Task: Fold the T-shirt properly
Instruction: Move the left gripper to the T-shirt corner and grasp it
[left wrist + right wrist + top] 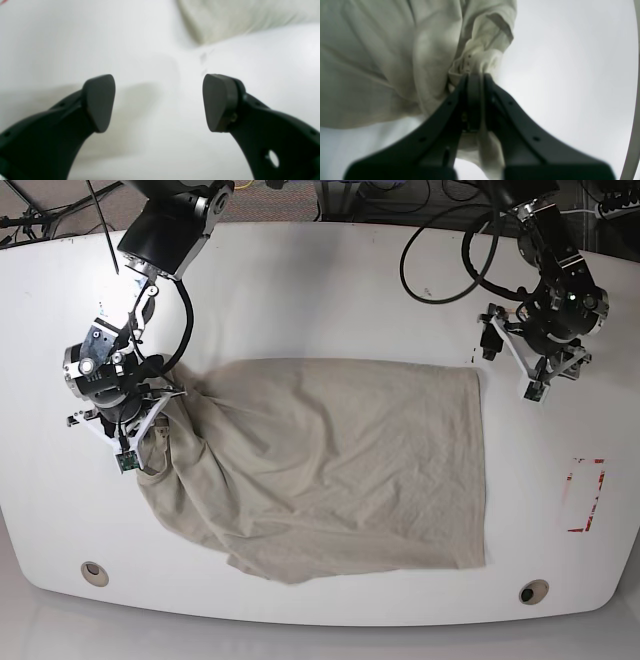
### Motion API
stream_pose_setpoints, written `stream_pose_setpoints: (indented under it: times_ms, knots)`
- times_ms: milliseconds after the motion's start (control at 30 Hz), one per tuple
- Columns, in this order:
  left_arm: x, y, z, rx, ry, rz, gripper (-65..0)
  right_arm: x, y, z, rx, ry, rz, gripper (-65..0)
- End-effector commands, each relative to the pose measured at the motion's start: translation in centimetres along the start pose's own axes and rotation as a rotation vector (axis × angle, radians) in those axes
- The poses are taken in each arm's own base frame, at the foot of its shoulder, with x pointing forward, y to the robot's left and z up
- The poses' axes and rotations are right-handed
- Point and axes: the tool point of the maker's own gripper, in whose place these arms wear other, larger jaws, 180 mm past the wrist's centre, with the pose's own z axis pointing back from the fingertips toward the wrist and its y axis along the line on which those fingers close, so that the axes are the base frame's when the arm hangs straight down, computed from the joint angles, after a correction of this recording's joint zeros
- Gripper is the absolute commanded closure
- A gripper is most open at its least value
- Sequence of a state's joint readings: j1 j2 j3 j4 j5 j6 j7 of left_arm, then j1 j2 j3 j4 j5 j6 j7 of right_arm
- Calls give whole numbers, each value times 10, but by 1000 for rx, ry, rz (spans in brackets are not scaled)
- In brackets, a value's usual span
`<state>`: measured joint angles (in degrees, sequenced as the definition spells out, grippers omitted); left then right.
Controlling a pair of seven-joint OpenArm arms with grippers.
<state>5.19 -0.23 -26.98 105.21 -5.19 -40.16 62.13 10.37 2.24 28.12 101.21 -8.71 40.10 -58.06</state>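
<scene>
On the left of the base view the right end effector [135, 415] is clamped tight on a bunched fold at the edge of the T-shirt [340, 465] — a sleeve or shoulder, by its hem — probably to keep that side pinned or ready to carry over for a fold. The shirt lies spread but wrinkled across the middle of the white desk [300, 290], its left side rumpled, its right edge fairly straight. At the right, the left end effector [159, 102] stands wide apart and empty just beside the shirt's upper right corner — apparently about to grasp that corner.
</scene>
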Motion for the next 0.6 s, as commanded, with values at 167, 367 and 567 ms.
stream_pose_setpoints:
  times_ms: [167, 367, 567]
  knots:
    - [16, -12, -36, -101, -5, 83, -511, 22, -9, 6, -24, -66, 3, 0]
    - [15, -21, -57, -166, 25, 126, -511, 24, -10, 7, -25, -71, 3, 0]
    - [20, -33, -69, -213, 15, 157, -511, 24, -10, 7, -25, -72, 3, 0]
